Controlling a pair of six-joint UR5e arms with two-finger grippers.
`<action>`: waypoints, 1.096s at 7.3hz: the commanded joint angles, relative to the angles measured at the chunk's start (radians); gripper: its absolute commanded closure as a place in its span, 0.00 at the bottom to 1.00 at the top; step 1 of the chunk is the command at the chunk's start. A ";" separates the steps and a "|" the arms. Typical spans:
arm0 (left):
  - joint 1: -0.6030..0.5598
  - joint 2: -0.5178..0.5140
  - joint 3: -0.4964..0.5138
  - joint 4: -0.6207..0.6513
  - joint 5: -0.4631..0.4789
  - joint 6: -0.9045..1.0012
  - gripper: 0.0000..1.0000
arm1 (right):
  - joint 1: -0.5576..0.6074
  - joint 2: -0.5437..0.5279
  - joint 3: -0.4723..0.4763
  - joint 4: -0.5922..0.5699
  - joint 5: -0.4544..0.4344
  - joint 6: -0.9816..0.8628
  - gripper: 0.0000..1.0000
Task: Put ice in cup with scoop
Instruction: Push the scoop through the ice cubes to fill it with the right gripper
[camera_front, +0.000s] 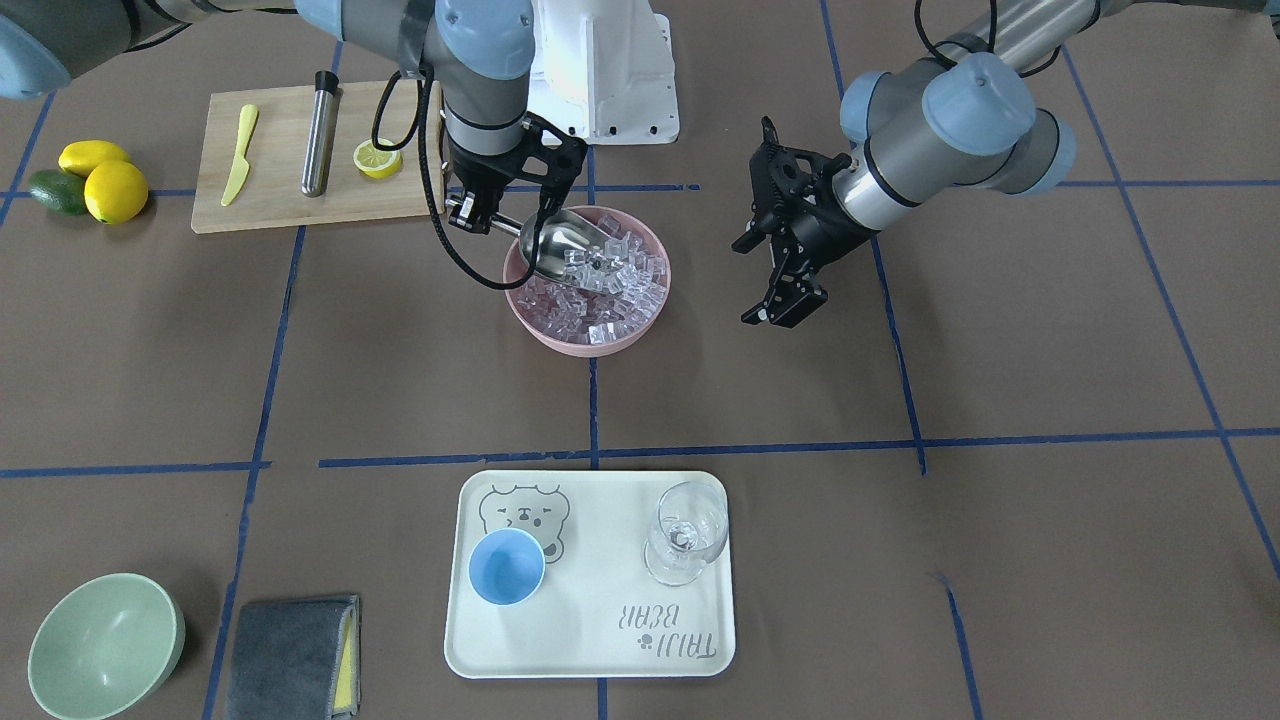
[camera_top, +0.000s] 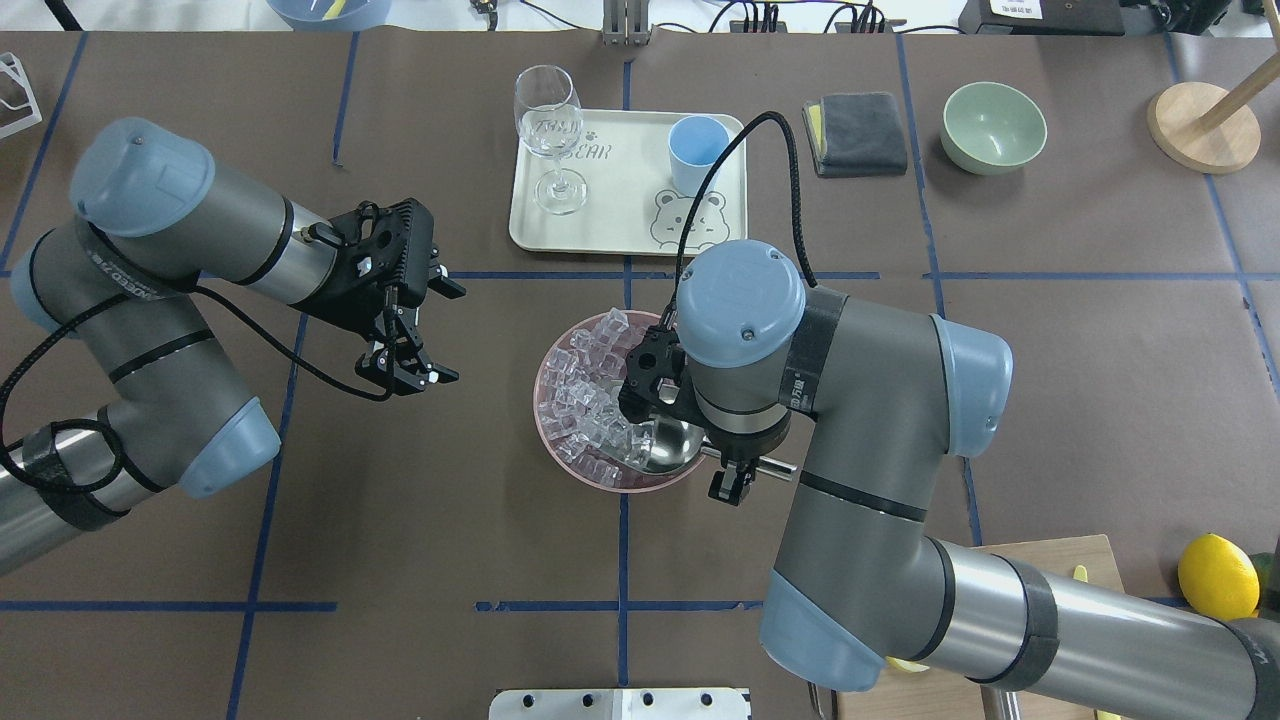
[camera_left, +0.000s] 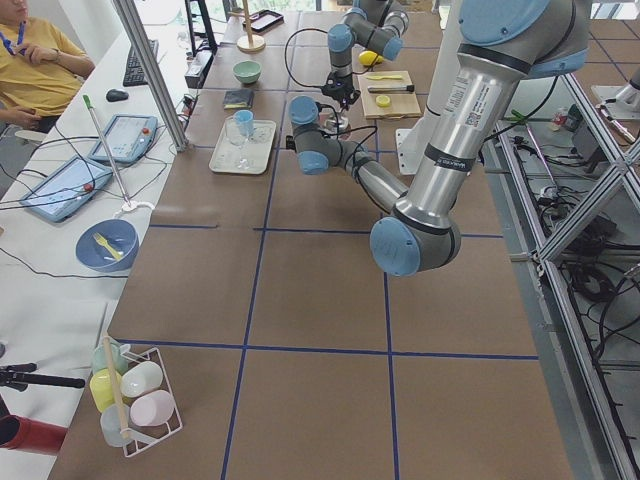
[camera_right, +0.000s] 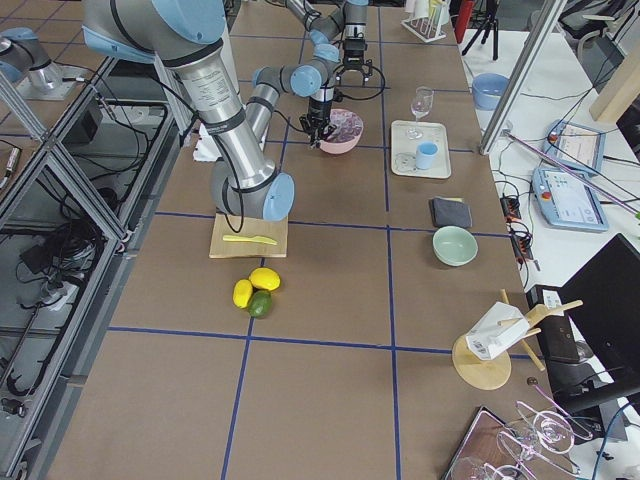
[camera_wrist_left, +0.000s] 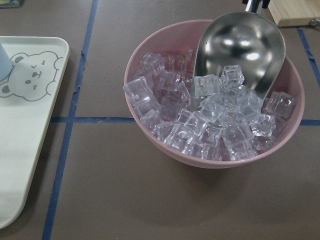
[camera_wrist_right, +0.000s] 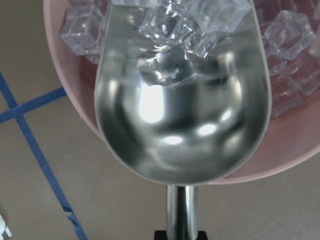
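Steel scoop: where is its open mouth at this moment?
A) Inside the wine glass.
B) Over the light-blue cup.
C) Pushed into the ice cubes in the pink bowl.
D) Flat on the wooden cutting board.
C: the steel scoop has its mouth among the ice cubes in the pink bowl, apart from the light-blue cup on the tray.

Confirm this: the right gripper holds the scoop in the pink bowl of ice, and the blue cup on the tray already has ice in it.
Wrong on the cup: the front-facing view shows its inside bare blue, with nothing in it. The rest holds: the right gripper holds the scoop in the pink bowl of ice, and the cup stands on the tray.
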 joint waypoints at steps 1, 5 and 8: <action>0.000 -0.001 -0.001 0.001 0.000 0.000 0.00 | -0.015 -0.034 -0.008 0.096 -0.003 0.026 1.00; 0.000 -0.004 -0.002 0.002 0.001 0.000 0.00 | -0.012 -0.032 -0.010 0.121 -0.002 0.049 1.00; 0.000 -0.006 -0.002 0.002 0.000 0.000 0.00 | -0.002 -0.036 -0.013 0.187 -0.002 0.093 1.00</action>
